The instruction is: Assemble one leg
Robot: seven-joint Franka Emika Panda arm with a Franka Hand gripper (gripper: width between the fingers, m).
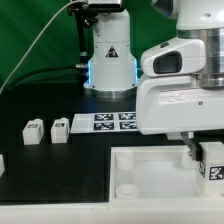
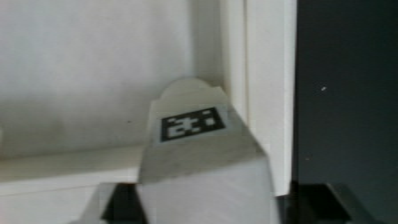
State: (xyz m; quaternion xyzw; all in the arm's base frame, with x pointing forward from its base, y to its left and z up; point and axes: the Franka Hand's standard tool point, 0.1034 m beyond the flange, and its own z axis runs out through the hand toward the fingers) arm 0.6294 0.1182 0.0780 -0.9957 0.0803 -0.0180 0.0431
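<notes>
My gripper (image 1: 203, 156) is closing on a white leg (image 1: 213, 163) with a black-and-white tag, over the right end of the large white tray (image 1: 150, 172). In the wrist view the leg (image 2: 196, 160) fills the space between the two dark fingers (image 2: 118, 200), tag facing the camera. Its tip sits close to the tray's inner corner, beside the raised wall (image 2: 260, 80). I cannot tell whether it touches the tray floor. Two more legs (image 1: 35, 132) (image 1: 60, 129) stand on the black table at the exterior view's left.
The marker board (image 1: 105, 122) lies behind the tray, in front of the arm's base (image 1: 108, 60). Another white part (image 1: 2, 162) shows at the exterior view's left edge. A round socket (image 1: 127, 190) sits in the tray's near left corner. Black table (image 2: 349, 100) lies past the tray wall.
</notes>
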